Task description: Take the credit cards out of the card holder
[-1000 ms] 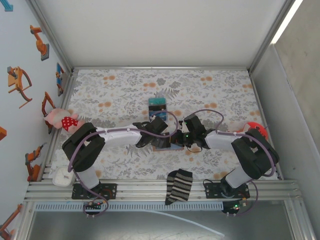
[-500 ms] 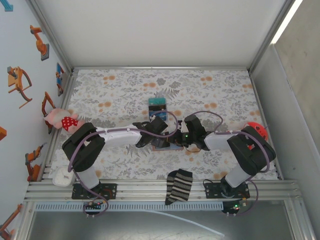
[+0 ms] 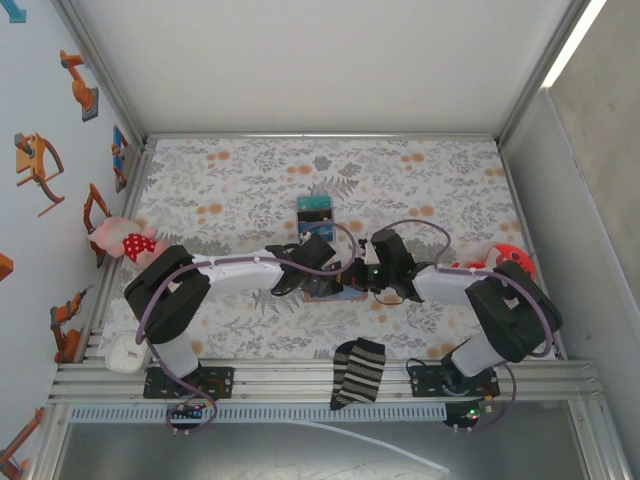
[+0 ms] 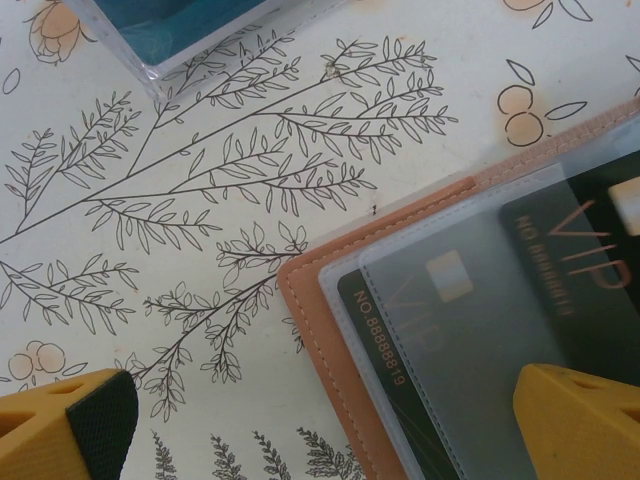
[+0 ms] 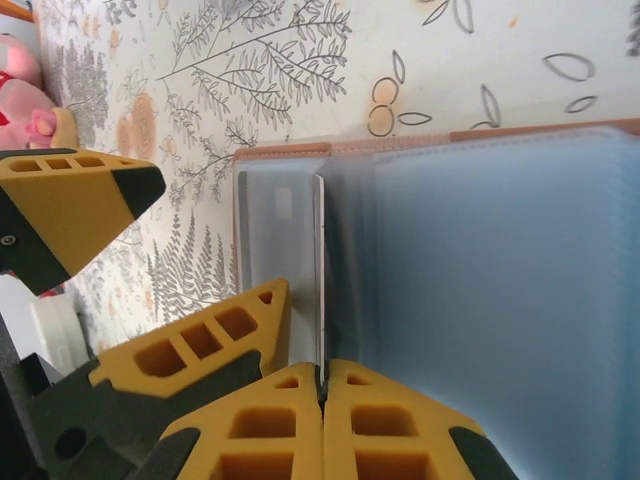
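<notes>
The tan card holder (image 4: 322, 330) lies open on the floral cloth, its frosted sleeves showing a dark credit card (image 4: 400, 350) marked VIP. My left gripper (image 4: 320, 405) is open wide, with one yellow finger (image 4: 585, 420) over the sleeves and the other (image 4: 70, 420) over the cloth. My right gripper (image 5: 321, 378) is shut on a thin light sheet (image 5: 319, 270) standing on edge in the card holder (image 5: 290, 150); whether it is a card or a sleeve leaf is unclear. From above, the left gripper (image 3: 328, 276) and right gripper (image 3: 352, 284) meet over the holder (image 3: 322, 294).
A blue-teal-black box (image 3: 316, 212) sits just behind the grippers, its clear edge also near the left gripper (image 4: 190, 30). A striped sock (image 3: 358, 372) lies on the front rail. A pink plush (image 3: 120, 238) is at left, a red object (image 3: 510, 255) at right, a white item (image 3: 125, 352) front left.
The right arm swung a little to the left and back while its gripper stayed at the card holder. The left arm has not moved.
</notes>
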Motion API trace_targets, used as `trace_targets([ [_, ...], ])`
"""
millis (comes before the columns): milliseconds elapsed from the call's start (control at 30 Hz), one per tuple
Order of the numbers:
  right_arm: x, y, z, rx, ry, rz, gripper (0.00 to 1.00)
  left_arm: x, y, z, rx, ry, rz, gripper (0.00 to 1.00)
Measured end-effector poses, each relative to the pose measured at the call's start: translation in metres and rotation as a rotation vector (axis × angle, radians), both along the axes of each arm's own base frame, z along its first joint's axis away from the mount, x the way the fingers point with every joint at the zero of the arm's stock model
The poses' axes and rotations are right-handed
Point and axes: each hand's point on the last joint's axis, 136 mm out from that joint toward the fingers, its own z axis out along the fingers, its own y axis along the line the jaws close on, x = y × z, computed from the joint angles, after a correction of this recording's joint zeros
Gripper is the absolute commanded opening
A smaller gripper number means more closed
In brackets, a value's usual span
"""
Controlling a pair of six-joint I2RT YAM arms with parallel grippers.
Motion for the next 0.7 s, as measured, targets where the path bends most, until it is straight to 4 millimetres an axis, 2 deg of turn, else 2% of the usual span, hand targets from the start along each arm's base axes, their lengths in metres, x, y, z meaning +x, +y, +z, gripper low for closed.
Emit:
trace_targets([
  [333, -0.006, -0.016, 0.017, -0.074, -0.063, 0.007, 0.00, 0.000, 0.008, 0.009, 0.014, -0.009, 0.012, 0.97],
  [533, -0.007, -0.021, 0.036, -0.083, -0.136, 0.028, 0.00, 0.002, 0.009, 0.040, -0.040, -0.058, 0.017, 0.97],
  [700, -0.008, -0.020, 0.053, -0.066, -0.203, 0.063, 0.00, 0.006, 0.013, 0.074, -0.097, -0.125, 0.032, 0.97],
])
